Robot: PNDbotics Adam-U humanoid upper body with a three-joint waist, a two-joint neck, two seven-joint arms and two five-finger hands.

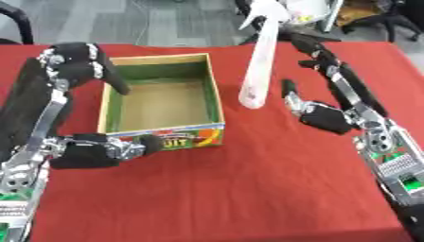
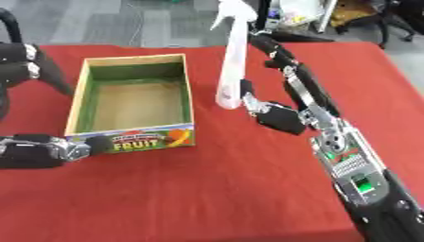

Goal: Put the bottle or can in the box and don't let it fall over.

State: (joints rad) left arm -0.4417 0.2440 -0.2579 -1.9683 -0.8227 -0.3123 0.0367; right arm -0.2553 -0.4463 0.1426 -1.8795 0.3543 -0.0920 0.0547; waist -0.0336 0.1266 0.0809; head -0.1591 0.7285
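On the red table, left eye view: the white spray bottle stands tall at 3 o'clock from the box, not in it yet.
Right hand: the right hand is open beside the bottle at 3 o'clock, holding nothing.
Left hand: the left hand curls over the box wall at 9 o'clock.
Right eye view, danger: the bottle is thin and tall, so a bump from a finger could tip it.
Box danger: a low lift could knock the bottle's bottom on the box rim.
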